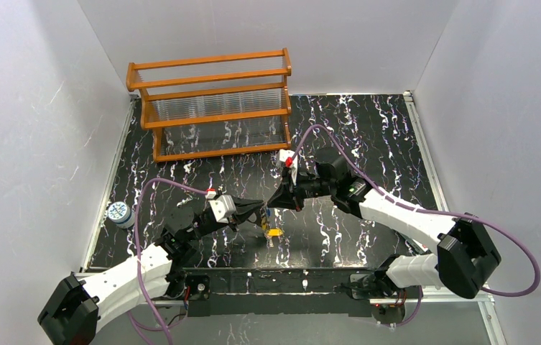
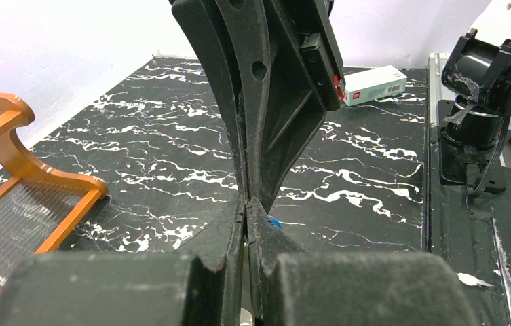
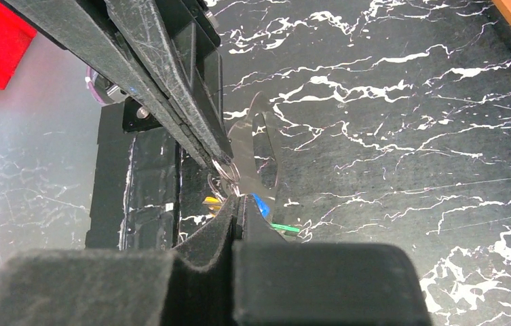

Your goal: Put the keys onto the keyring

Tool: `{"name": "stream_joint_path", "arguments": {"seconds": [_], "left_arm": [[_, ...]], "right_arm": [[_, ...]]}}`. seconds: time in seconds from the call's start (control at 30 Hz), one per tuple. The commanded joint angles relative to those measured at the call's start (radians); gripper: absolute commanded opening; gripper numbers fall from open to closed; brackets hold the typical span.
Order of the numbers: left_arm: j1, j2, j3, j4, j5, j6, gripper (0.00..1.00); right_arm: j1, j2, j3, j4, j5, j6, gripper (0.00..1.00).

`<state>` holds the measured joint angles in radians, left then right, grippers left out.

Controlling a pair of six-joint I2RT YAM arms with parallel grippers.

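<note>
Just before the rack (image 1: 213, 108), I see left gripper (image 1: 259, 208) and right gripper (image 3: 237, 206) both clamped tight on the keyring (image 3: 267, 146), keys (image 1: 274, 232) dangling below.

The surface (image 1: 368, 144) is a black slab veined with white marbling, walled in by pale panels on 3 sides and edged left and right by silvery rails (image 1: 425, 154). An orange wooden rack (image 1: 213, 108) with 3 tiers of rails and clear ribbed panels stands in the far left corner, close to the back wall. A small round container (image 1: 118, 213) with a blue-and-white patterned top sits right at the left edge, well apart from the rack. A pale green box (image 2: 373, 85) with a red end lies flat near the right wall. Along the near edge runs a black base plate (image 1: 274, 277) that carries the 2 arm bases
</note>
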<state>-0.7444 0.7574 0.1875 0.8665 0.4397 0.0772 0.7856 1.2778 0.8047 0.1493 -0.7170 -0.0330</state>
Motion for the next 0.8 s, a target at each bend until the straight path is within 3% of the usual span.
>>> {"name": "stream_joint_path", "arguments": {"seconds": [0.0, 0.77], "left_arm": [[-0.003, -0.015, 0.016, 0.079, -0.008, -0.001, 0.0], [-0.004, -0.021, 0.009, 0.078, -0.008, -0.004, 0.0]], "right_arm": [[-0.003, 0.032, 0.025, -0.021, 0.023, -0.032, 0.01], [0.014, 0.057, -0.033, 0.163, -0.128, -0.107, 0.01]]}}
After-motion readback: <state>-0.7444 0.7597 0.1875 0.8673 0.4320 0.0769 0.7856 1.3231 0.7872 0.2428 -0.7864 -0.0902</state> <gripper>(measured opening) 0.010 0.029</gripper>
